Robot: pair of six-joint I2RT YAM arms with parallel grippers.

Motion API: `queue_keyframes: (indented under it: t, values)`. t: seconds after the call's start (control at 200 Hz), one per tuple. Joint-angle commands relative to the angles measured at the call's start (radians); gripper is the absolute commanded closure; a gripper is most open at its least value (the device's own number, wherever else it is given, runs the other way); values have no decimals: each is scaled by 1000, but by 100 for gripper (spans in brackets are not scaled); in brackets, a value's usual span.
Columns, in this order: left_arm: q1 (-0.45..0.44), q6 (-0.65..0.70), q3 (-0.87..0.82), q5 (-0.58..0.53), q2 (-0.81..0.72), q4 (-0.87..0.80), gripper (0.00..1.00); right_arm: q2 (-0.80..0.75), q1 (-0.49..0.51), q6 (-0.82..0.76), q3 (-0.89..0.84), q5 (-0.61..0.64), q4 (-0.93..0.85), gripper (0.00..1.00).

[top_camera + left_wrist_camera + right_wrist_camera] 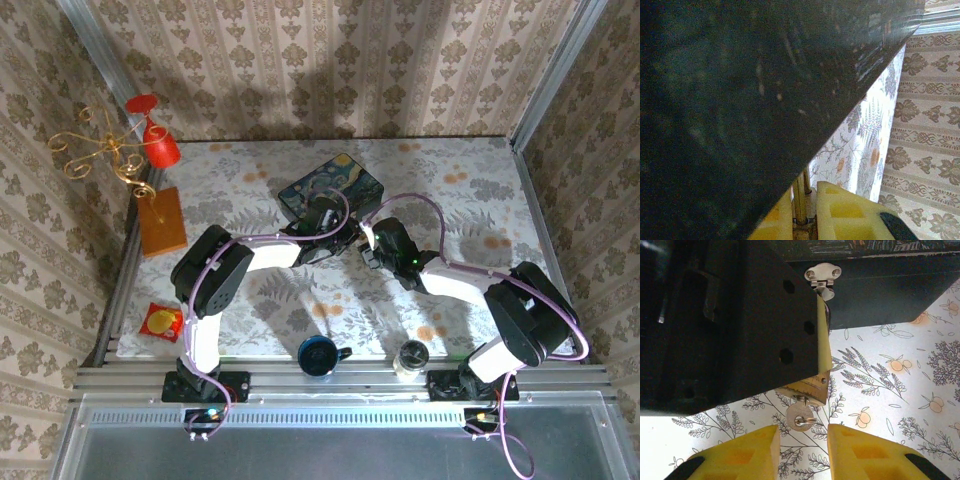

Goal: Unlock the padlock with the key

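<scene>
Right wrist view, bottom edge: right gripper [803, 434], blocky yellow fingers with moulded recesses, jaws apart, holding nothing.

Just above the gap, centre-low: key [799, 416]. Flat, round, silvery head with a small split ring. Blade seated in the keyway.

Above it: padlock [807, 389], a small, smooth, brassy block. It is mostly hidden inside the left gripper [802, 212], which is clenched on it.

Upper centre: clasp [822, 274], bright stamped metal, riveted to the dark painted tin [880, 295].

Risks, my reading:
- The thin key head offers little purchase. Fingers closing off-centre could tilt it or draw it out.
- Turning force may twist the slick brass body in the left gripper's hold.
- A loosened key could drop onto the printed tablecloth [890, 390].
</scene>
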Motion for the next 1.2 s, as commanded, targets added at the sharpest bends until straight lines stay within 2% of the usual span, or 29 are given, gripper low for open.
queue_keyframes:
  t: [0.0, 0.285, 0.76, 0.845, 1.046, 1.196]
  values:
    - [2, -13, -5, 36, -51, 11, 100, 26, 5, -5, 14, -9, 28, 68]
    - [18, 1, -20, 54, -77, -10, 100, 21, 5, 24, -17, -10, 47, 69]
    - [24, 34, -11, 85, -102, -50, 100, 53, 5, 35, 3, -25, 65, 77]
    - [22, 33, -12, 86, -103, -50, 100, 60, 4, 43, 4, -26, 70, 81]
    - [21, 30, -15, 92, -100, -46, 100, 73, 2, 70, 9, -40, 78, 100]
    - [21, 26, -18, 94, -97, -38, 100, 65, -19, 110, -3, -108, 110, 100]
